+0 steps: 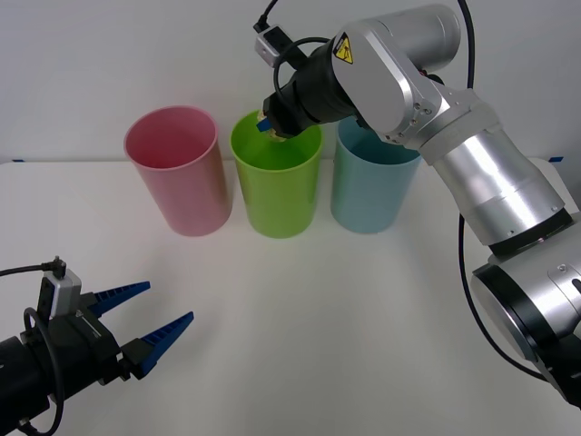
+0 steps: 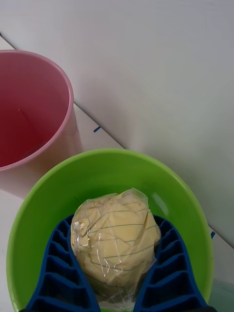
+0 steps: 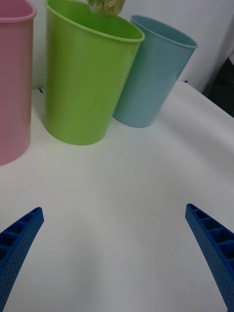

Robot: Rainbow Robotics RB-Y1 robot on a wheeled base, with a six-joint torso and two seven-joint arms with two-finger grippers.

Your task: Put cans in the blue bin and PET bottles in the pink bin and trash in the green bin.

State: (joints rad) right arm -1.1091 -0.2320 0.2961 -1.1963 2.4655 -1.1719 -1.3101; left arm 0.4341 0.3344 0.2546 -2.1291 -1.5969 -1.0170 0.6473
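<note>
Down in the lower left of the front view the left gripper [image 1: 165,317] rests low over the white table [image 1: 318,318], its blue ribbed fingers spread wide with nothing between them; in its own wrist view the two fingertips [image 3: 19,234] sit far apart at the bottom corners over bare tabletop.

Across the middle of the frame three cups stand upright in a row against the wall. The pink bin [image 1: 177,168] is leftmost, the green bin [image 1: 277,173] is just beside it in the centre, and the blue bin [image 1: 372,177] stands at the green one's other side, close enough that they nearly touch.

From the upper right the silver right arm reaches in, and the right gripper [image 1: 275,130] hangs directly above the green bin's mouth. In the right wrist view its blue fingers [image 2: 58,273] are closed around the trash [image 2: 114,239], a pale yellow wad wrapped in clear film, held above the green bin's open rim with the pink bin at the upper left of that frame.
</note>
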